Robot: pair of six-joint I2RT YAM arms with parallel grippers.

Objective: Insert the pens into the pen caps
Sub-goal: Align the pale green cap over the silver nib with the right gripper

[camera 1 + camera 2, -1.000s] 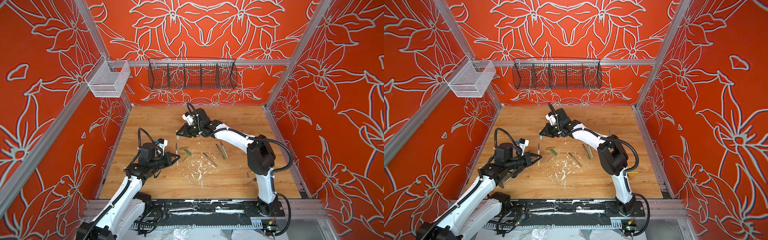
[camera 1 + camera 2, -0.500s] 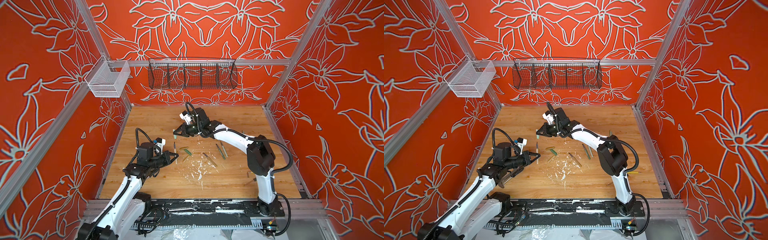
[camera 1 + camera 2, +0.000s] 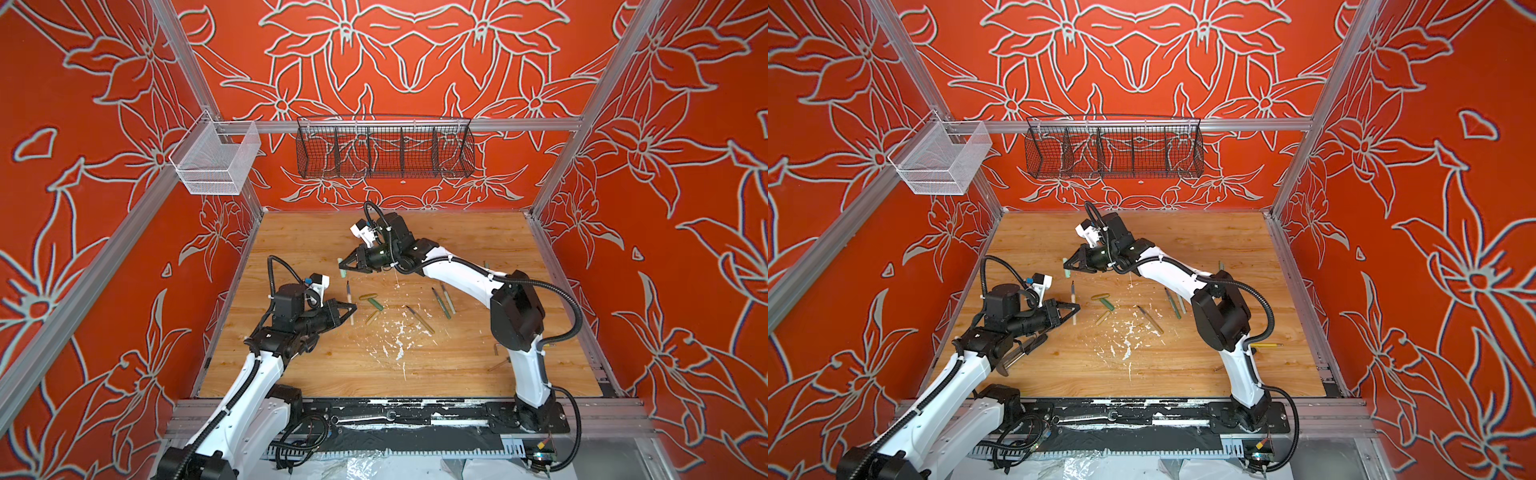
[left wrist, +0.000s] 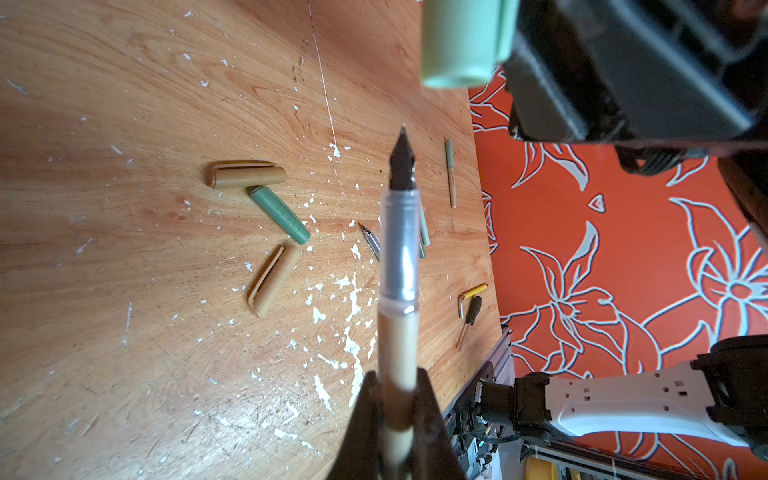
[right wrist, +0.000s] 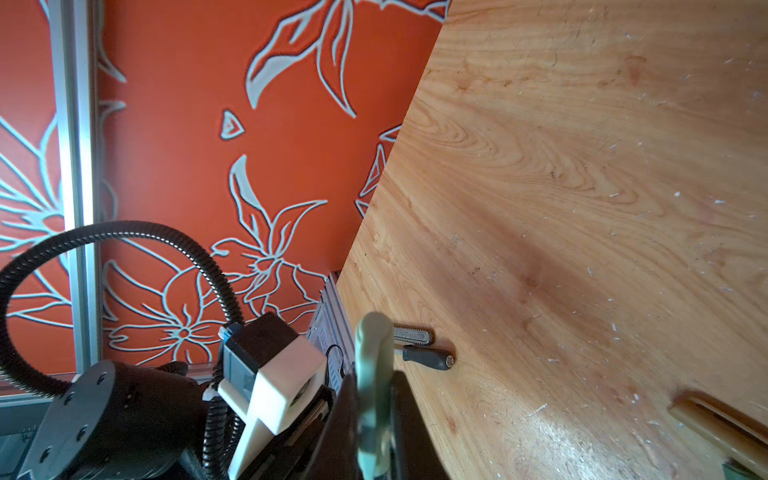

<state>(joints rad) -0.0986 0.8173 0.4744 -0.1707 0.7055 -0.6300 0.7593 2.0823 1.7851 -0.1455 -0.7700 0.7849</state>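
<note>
Left gripper (image 3: 353, 308): clamped on pen (image 4: 398, 257), tip pointing at cap (image 4: 459, 45).
Right gripper (image 3: 343, 263): clamped on cap, just clear of the tip.

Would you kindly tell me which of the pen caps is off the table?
The pale green cap, held in the right gripper above the table; the tan caps and the teal cap lie on it.

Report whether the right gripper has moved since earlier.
Yes. In a top view the right gripper has shifted left, away from the resting tan cap.
</note>
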